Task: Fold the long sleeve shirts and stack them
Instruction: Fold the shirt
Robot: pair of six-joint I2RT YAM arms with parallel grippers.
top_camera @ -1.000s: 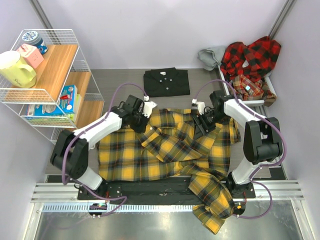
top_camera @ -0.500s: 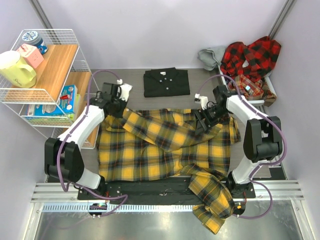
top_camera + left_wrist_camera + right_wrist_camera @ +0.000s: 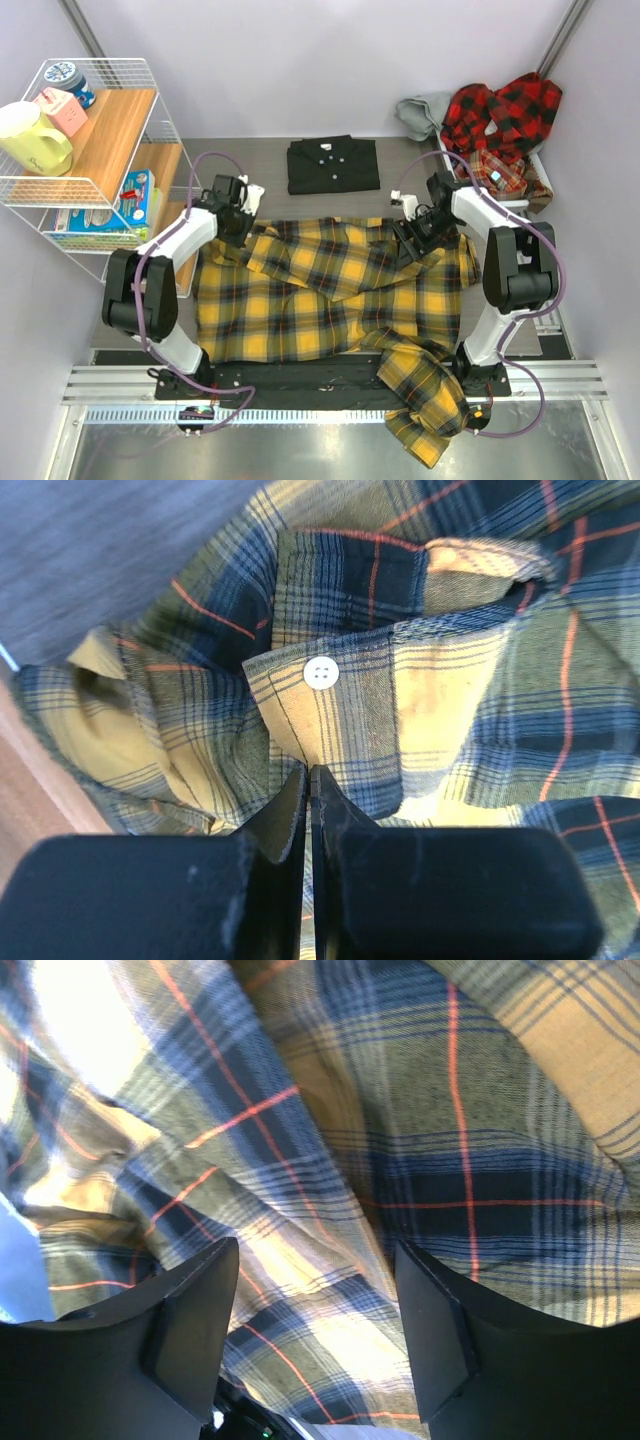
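No writing, label or number is legible in any view

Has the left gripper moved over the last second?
Yes. The left gripper, shut on the yellow plaid shirt, has moved left, from below the folded black shirt toward the wire shelf rack.

1. The spread shirt lies across the middle of the bench, reaching almost from the left edge to the right edge.
2. Its sleeve hangs over the near edge, towards the near right corner.
3. The folded shirt lies behind it at the middle of the far edge, apart from it.
4. A heap of shirts sits at the far right corner, with a loose cloth just to its left.
5. A wire rack stands at the left edge, with a mug on its upper shelf and boxes on the shelf below.
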